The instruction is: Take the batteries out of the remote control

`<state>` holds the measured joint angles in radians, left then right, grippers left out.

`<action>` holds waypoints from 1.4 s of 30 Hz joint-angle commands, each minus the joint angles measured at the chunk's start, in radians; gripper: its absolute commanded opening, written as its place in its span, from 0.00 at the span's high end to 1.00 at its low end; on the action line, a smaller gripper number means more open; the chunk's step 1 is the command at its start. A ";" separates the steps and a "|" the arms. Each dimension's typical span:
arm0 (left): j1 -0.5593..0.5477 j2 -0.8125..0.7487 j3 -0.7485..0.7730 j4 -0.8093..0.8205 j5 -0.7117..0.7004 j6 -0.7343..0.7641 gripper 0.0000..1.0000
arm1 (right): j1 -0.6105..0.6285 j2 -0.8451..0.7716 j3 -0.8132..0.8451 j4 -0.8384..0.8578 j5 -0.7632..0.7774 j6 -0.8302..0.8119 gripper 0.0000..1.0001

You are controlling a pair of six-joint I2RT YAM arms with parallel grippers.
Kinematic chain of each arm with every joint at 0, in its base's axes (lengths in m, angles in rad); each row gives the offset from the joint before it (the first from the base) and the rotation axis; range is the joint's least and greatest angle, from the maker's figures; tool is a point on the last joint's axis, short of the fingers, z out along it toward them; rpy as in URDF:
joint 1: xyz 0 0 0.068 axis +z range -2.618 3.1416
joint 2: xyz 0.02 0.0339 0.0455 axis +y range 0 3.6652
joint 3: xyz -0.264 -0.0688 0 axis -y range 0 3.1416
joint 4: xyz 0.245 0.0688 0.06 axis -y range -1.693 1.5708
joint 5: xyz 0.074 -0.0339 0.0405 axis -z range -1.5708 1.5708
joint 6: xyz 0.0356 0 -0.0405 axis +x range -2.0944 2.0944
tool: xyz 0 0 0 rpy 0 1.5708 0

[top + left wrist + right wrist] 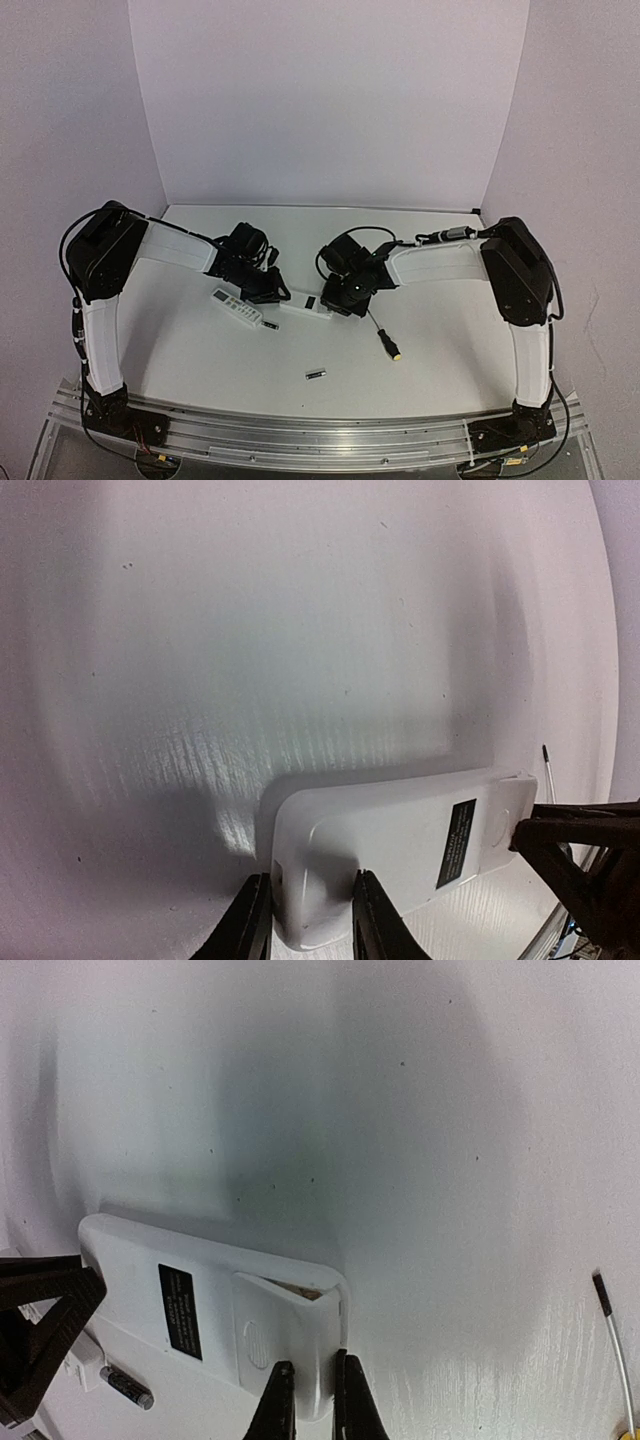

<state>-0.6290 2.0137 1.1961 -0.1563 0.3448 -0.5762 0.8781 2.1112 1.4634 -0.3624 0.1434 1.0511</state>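
A white remote [298,308] lies back side up between my two grippers, with a black label [461,841] on its back. My left gripper [310,895] is shut on one end of the remote [380,840]. My right gripper [312,1380] is shut on the other end, pinching the battery cover [285,1335], which is lifted a crack at one outer corner. One battery [316,374] lies loose near the front of the table. Another battery [270,325] lies by the remote and also shows in the right wrist view [128,1387]. Any batteries inside the remote are hidden.
A second white remote [236,306] lies buttons up to the left of the held one. A black-and-yellow-handled screwdriver [385,340] lies to the right of my right gripper [335,300]; its shaft [612,1330] shows in the right wrist view.
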 commanded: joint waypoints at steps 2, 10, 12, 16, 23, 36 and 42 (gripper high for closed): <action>-0.021 0.094 -0.023 -0.091 -0.024 0.011 0.74 | 0.035 0.093 -0.037 -0.032 -0.198 -0.091 1.00; -0.021 0.086 -0.030 -0.081 -0.013 0.005 0.74 | 0.036 0.122 -0.029 -0.032 -0.151 -0.004 0.99; -0.022 0.082 -0.033 -0.079 -0.012 0.003 0.74 | 0.035 0.133 -0.015 -0.032 -0.152 0.017 0.99; -0.022 0.075 -0.039 -0.076 -0.012 0.002 0.74 | 0.035 0.155 0.000 -0.033 -0.153 0.037 0.98; -0.023 0.072 -0.045 -0.074 -0.013 0.000 0.74 | 0.034 0.165 0.005 -0.033 -0.158 0.041 0.95; -0.021 -0.005 0.054 -0.124 -0.101 -0.011 0.62 | -0.011 -0.194 -0.035 -0.045 -0.045 -0.622 0.39; -0.021 -0.097 0.182 -0.203 -0.205 0.006 0.25 | -0.026 -0.228 -0.041 -0.069 -0.210 -1.116 0.13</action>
<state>-0.6525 2.0111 1.2813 -0.2590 0.2523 -0.5833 0.8681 1.9302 1.4132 -0.4105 0.0698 0.3719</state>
